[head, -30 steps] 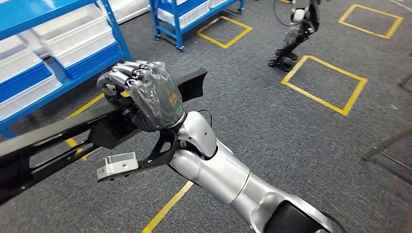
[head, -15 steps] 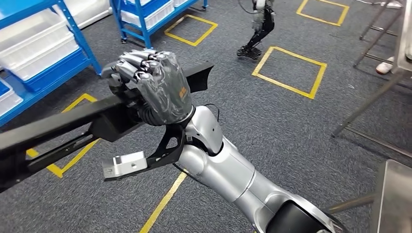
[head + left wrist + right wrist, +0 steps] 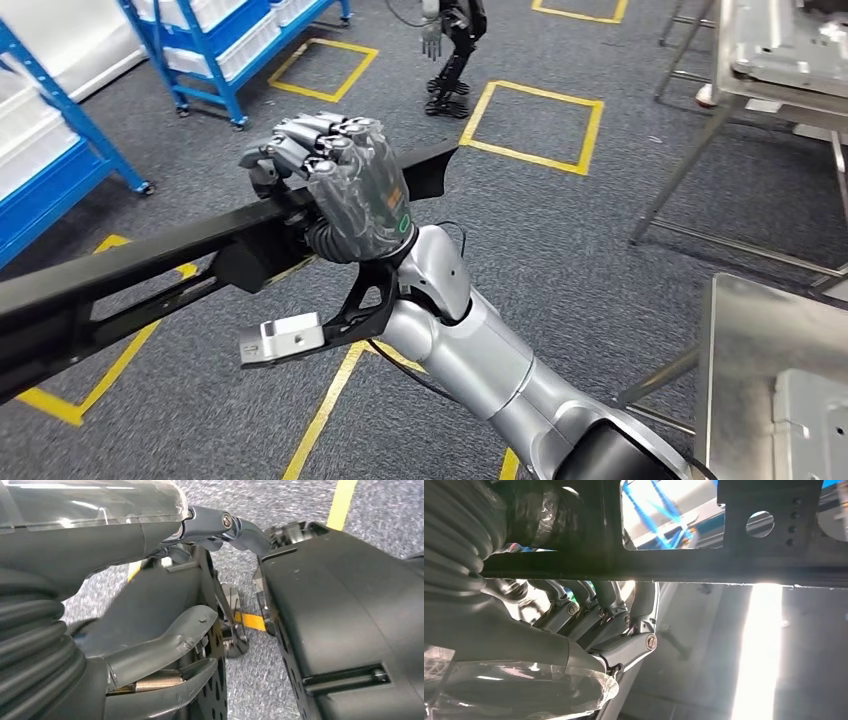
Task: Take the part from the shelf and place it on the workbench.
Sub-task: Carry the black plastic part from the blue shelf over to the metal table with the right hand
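The step in hand looks like the carry: the part (image 3: 150, 265) is off the shelf and has to reach the metal desk (image 3: 770, 330) at about 4 o'clock in the head view. To do it well, hold the long beam level, swing it slowly so the far tip at 1 o'clock misses the desk legs, and keep the right grip firm until it lies flat on the top.

The right hand (image 3: 335, 180) is clenched over the beam's upper edge near its middle. The left hand (image 3: 150, 650), in its wrist view, has thumb and fingers open, not holding the part.

The part is a long black metal beam, flat-sided with slots and small holes, running from 8 o'clock to 1 o'clock above the grey carpet (image 3: 560, 230), its end flared
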Robot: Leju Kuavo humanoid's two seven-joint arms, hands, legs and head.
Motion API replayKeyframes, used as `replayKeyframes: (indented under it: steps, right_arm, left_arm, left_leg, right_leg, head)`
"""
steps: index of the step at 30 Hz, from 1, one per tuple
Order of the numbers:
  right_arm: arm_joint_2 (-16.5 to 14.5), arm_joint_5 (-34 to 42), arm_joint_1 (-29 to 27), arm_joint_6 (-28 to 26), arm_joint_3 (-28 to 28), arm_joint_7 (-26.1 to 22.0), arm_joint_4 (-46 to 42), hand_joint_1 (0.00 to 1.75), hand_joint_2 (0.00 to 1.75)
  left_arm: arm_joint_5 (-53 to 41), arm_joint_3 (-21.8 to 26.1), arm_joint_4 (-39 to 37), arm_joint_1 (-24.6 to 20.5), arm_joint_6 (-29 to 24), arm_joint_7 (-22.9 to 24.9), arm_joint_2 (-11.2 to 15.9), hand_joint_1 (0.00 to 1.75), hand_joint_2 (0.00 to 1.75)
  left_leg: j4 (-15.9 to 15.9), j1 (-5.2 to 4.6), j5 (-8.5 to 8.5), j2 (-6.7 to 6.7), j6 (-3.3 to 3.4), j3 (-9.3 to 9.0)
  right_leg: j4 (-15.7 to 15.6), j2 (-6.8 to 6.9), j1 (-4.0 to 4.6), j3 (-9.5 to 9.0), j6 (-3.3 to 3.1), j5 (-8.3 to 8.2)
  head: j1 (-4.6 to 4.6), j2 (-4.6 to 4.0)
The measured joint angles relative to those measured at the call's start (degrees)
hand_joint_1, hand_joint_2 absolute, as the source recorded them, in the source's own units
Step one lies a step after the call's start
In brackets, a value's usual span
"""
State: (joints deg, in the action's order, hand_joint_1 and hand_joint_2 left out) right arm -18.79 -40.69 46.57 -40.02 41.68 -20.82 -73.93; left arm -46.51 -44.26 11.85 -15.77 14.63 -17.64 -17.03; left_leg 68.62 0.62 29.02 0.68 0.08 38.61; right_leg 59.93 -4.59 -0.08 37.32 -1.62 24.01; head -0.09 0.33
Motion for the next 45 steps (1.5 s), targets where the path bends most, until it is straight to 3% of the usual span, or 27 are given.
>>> replayKeyframes:
  steps: [2,3,4,6,8,11,13,14,16,17,19,21,22,24,26,28,29,30,32,34,35,37,39,41,43,44,45]
  right_arm:
    - [0.34,-0.44,-0.18,-0.01,-0.65,-0.02,-0.31,1.75,1.75]
    - [0.56,-0.68,-0.37,-0.02,-0.94,-0.05,-0.47,1.75,1.75]
    - [0.85,-0.87,-0.67,-0.02,-1.22,-0.1,-0.62,1.75,1.75]
    - [1.44,-1.02,-1.28,-0.02,-1.75,-0.18,-0.88,1.75,1.75]
    - [1.99,-1.18,-1.51,-0.03,-2.29,-0.2,-1.23,1.75,1.75]
    - [2.55,-1.52,-1.84,-0.04,-2.88,-0.18,-1.65,1.75,1.75]
    - [3.0,-1.63,-2.43,-0.04,-3.18,-0.14,-1.73,1.75,1.75]
    - [3.26,-1.64,-2.65,-0.04,-3.3,-0.11,-1.76,1.75,1.75]
    - [3.68,-1.63,-2.83,-0.04,-3.54,-0.04,-1.98,1.75,1.75]
    - [3.76,-1.63,-2.83,-0.04,-3.62,-0.03,-2.14,1.75,1.75]
    - [3.88,-1.6,-2.85,-0.03,-3.75,0.03,-2.43,1.75,1.75]
    - [4.04,-1.53,-2.93,-0.03,-3.86,0.25,-2.51,1.75,1.75]
    - [4.13,-1.5,-2.96,-0.02,-3.95,0.41,-2.53,1.75,1.75]
    - [4.25,-1.57,-2.96,0.0,-4.18,0.79,-2.49,1.75,1.75]
    - [4.33,-1.77,-2.98,0.16,-4.37,1.13,-2.24,1.75,1.75]
    - [4.43,-2.1,-3.02,0.58,-4.61,1.47,-1.7,1.75,1.75]
    - [4.46,-2.29,-3.01,0.78,-4.76,1.62,-1.41,1.75,1.75]
    - [4.48,-2.48,-2.96,0.93,-4.92,1.74,-1.14,1.75,1.75]
    - [4.48,-2.67,-2.77,1.01,-5.15,1.85,-0.75,1.75,1.75]
    - [4.49,-2.7,-2.67,1.01,-5.29,1.9,-0.45,1.75,1.75]
    - [4.52,-2.7,-2.67,1.01,-5.36,1.94,-0.31,1.75,1.75]
    - [4.58,-2.7,-2.65,0.99,-5.55,1.98,-0.18,1.75,1.75]
    - [4.67,-2.74,-2.38,0.98,-5.78,2.0,-0.14,1.75,1.75]
    - [4.74,-2.78,-2.17,1.02,-5.86,2.02,-0.01,1.75,1.75]
    - [4.78,-2.79,-2.33,1.1,-5.86,2.05,0.2,1.75,1.75]
    - [4.8,-2.79,-2.44,1.14,-5.87,2.07,0.32,1.75,1.75]
    - [4.81,-2.79,-2.48,1.16,-5.88,2.08,0.39,1.75,1.75]
  left_arm:
    - [-0.08,-0.01,-0.01,0.16,-0.26,-0.19,0.13,0.0,1.75]
    - [-0.08,-0.02,-0.01,0.3,-0.37,-0.29,0.21,0.0,1.75]
    - [-0.06,-0.02,-0.02,0.44,-0.47,-0.41,0.27,0.0,1.75]
    - [-0.06,-0.03,-0.02,0.64,-0.64,-0.57,0.25,0.0,1.75]
    - [-0.08,-0.07,-0.02,0.73,-0.8,-0.73,0.22,0.0,1.75]
    - [-0.19,-0.11,-0.02,1.13,-0.98,-0.7,0.31,0.0,1.75]
    - [-0.3,-0.12,-0.02,1.5,-0.93,-0.54,0.41,0.0,1.75]
    - [-0.35,-0.13,-0.02,1.63,-0.87,-0.46,0.44,0.0,1.75]
    - [-0.42,-0.15,-0.02,1.75,-0.75,-0.37,0.45,0.0,1.75]
    - [-0.47,-0.18,-0.02,1.77,-0.68,-0.36,0.48,0.0,1.75]
    - [-0.68,-0.3,-0.02,1.84,-0.46,-0.29,0.56,0.0,1.75]
    - [-1.0,-0.45,-0.02,1.9,-0.19,-0.2,0.6,0.0,1.75]
    - [-1.14,-0.52,-0.02,1.91,-0.1,-0.13,0.6,0.0,1.75]
    - [-1.35,-0.61,-0.02,1.95,-0.04,0.04,0.65,0.0,1.75]
    - [-1.43,-0.66,-0.02,2.18,-0.01,0.36,0.76,0.0,1.75]
    - [-1.41,-0.68,-0.02,2.44,0.18,0.68,0.86,0.0,1.75]
    - [-1.4,-0.68,-0.02,2.51,0.38,0.78,0.9,0.0,1.75]
    - [-1.38,-0.68,-0.02,2.53,0.58,0.85,0.9,0.0,1.75]
    - [-1.39,-0.68,-0.04,2.67,0.95,0.92,0.99,0.0,1.75]
    - [-1.37,-0.68,-0.07,2.88,1.06,0.97,1.08,0.0,1.75]
    - [-1.34,-0.68,-0.08,2.96,1.07,0.97,1.11,0.0,1.75]
    - [-1.27,-0.68,-0.06,2.93,1.03,0.96,0.99,0.0,1.75]
    - [-1.29,-0.68,-0.03,2.88,1.04,0.97,0.91,0.0,1.75]
    - [-1.31,-0.68,-0.02,2.89,1.11,1.08,0.9,0.0,1.75]
    - [-1.38,-0.68,-0.02,2.87,1.16,1.23,0.9,0.0,1.75]
    - [-1.41,-0.68,-0.02,2.84,1.15,1.27,0.9,0.0,1.75]
    - [-1.43,-0.68,-0.02,2.8,1.12,1.31,0.9,0.0,1.75]
  left_leg:
    - [-7.12,0.01,-2.87,2.59,0.73,-3.14]
    - [-8.92,-0.04,-3.25,3.49,0.88,-3.95]
    - [-9.53,-0.15,-3.12,3.73,0.91,-4.25]
    - [-10.1,-0.18,-3.45,2.62,1.0,-4.46]
    - [-11.02,0.22,-4.0,1.18,1.34,-4.75]
    - [-11.55,0.46,-4.24,-1.11,1.62,-4.87]
    - [-11.49,0.5,-4.08,-2.67,1.58,-4.87]
    - [-11.38,0.55,-3.95,-3.44,1.46,-4.87]
    - [-10.85,0.63,-3.47,-4.8,0.89,-4.88]
    - [-10.43,0.5,-3.11,-5.31,0.49,-4.83]
    - [-9.87,0.17,-2.54,-6.16,-0.22,-4.87]
    - [-9.85,0.12,-2.23,-7.15,-0.7,-5.17]
    - [-9.56,0.25,-1.75,-6.95,-0.94,-5.24]
    - [-6.22,0.54,0.74,-4.69,-1.26,-4.02]
    - [1.16,0.62,4.31,-1.99,-1.25,-0.62]
    - [6.39,0.51,5.38,-1.17,-0.97,2.15]
    - [5.94,0.43,4.24,-0.99,-0.62,2.13]
    - [3.41,0.28,2.19,-0.66,-0.12,1.13]
    - [-3.98,0.03,-1.85,1.95,1.32,-1.91]
    - [-8.01,-0.23,-3.42,4.56,2.29,-3.58]
    - [-8.39,-0.34,-3.44,4.88,2.45,-3.83]
    - [-9.96,-0.26,-3.64,3.4,2.32,-4.6]
    - [-11.78,0.18,-3.92,1.65,2.19,-5.53]
    - [-12.16,0.26,-3.97,0.03,2.13,-5.74]
    - [-11.82,0.25,-3.71,-1.6,2.06,-5.64]
    - [-11.61,0.26,-3.52,-2.4,2.01,-5.61]
    - [-11.37,0.26,-3.31,-3.13,1.91,-5.62]
  right_leg:
    - [0.13,-1.37,-0.01,0.15,0.2,-0.08]
    - [0.15,-1.88,-0.16,0.3,0.4,-0.18]
    - [0.1,-2.4,-0.34,0.46,0.7,-0.32]
    - [-0.32,-3.34,-0.53,0.66,1.41,-0.71]
    - [0.54,-1.72,-0.32,1.31,2.03,0.21]
    - [9.78,3.22,-0.47,5.66,2.9,5.42]
    - [14.23,4.24,-0.82,7.71,3.44,6.58]
    - [13.34,4.57,-1.01,7.17,3.67,5.58]
    - [6.68,6.49,-1.21,3.56,4.0,2.4]
    - [3.45,7.56,-1.04,1.83,3.83,1.32]
    - [0.59,8.58,-0.71,0.38,2.98,0.94]
    - [0.64,7.27,-0.65,0.43,1.94,0.95]
    - [0.58,6.63,-0.68,0.41,1.57,0.92]
    - [0.45,5.36,-0.84,0.29,0.86,0.8]
    - [0.45,4.01,-0.75,0.27,0.47,0.78]
    - [0.47,2.35,-0.44,0.17,0.34,0.79]
    - [0.47,1.46,-0.27,0.06,0.3,0.8]
    - [0.48,0.57,-0.1,-0.08,0.29,0.81]
    - [0.46,-0.93,0.01,-0.2,0.34,0.77]
    - [0.38,-2.13,-0.51,0.02,0.71,0.56]
    - [0.23,-2.7,-0.8,0.18,1.05,0.37]
    - [-0.15,-3.24,-0.86,0.35,1.77,0.09]
    - [1.59,-0.51,-0.41,1.3,2.38,1.49]
    - [7.6,3.08,-0.42,4.19,2.91,4.82]
    - [13.25,4.2,-0.67,6.91,3.37,6.76]
    - [13.48,4.43,-0.77,6.93,3.52,6.25]
    - [11.53,4.76,-0.81,5.77,3.59,4.82]
  head:
    - [0.02,0.0]
    - [0.02,0.0]
    - [0.01,0.0]
    - [-0.02,0.0]
    - [0.05,0.0]
    - [0.16,0.0]
    - [0.16,0.0]
    - [0.16,0.0]
    - [0.16,0.0]
    - [0.14,0.0]
    - [0.07,0.0]
    - [0.04,0.0]
    - [0.04,0.0]
    - [0.03,0.0]
    - [0.03,0.0]
    - [0.03,0.0]
    - [0.04,0.0]
    - [0.03,0.0]
    - [0.1,0.0]
    - [0.1,0.0]
    - [0.08,0.0]
    - [0.01,0.0]
    - [0.24,0.0]
    - [0.47,0.0]
    - [0.48,0.0]
    - [0.48,0.0]
    - [0.48,0.0]
